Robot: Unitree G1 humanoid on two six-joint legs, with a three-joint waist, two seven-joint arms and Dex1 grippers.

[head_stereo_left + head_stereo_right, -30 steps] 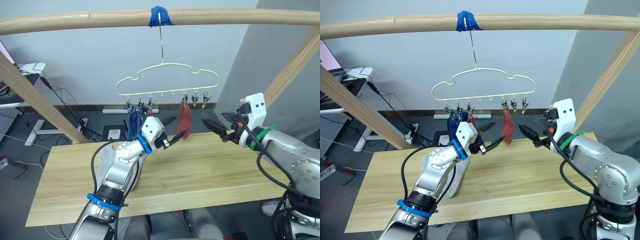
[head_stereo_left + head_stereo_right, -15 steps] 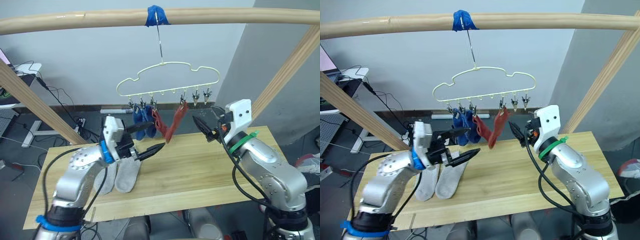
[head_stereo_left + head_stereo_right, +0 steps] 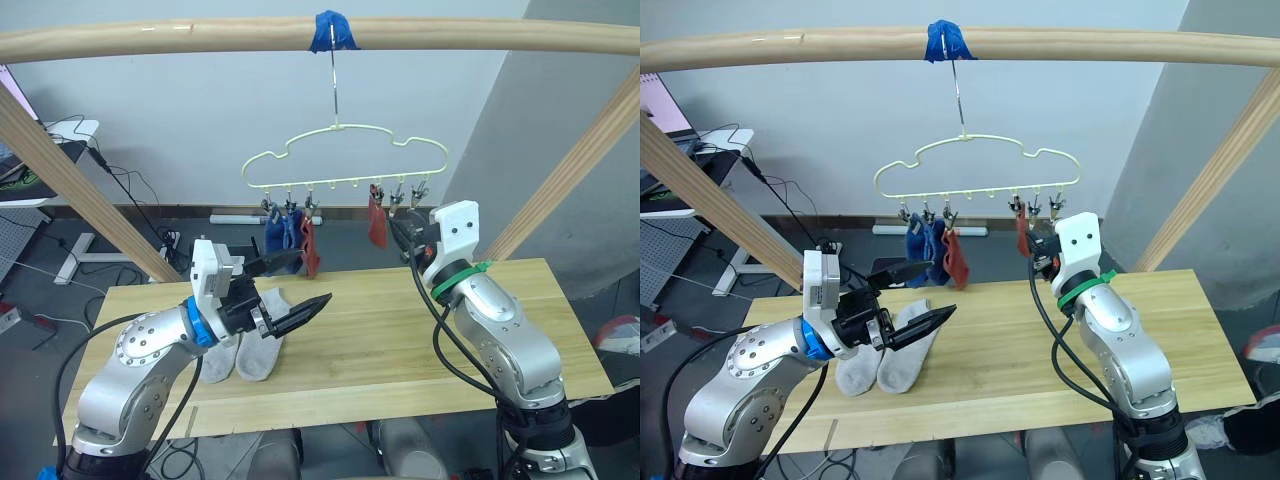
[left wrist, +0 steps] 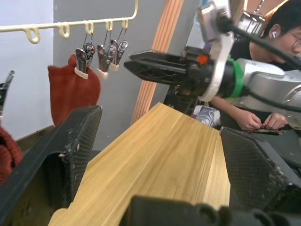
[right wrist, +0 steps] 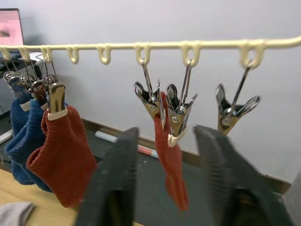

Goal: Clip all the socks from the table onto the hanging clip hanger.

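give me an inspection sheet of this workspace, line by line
surface: long light wood plank table, bare right of the socks
job's things: two light grey socks lie flat on it; two blue socks and two rust red socks hang from the pale yellow wire clip hanger
clutter: nothing seen
grippers: left gripper open over the grey socks; right gripper closing at the clips
cables: black cables on the floor behind
surroundings: round wooden pole frame, grey wall, a person

Two grey socks [image 3: 885,355] lie on table [image 3: 1060,345].
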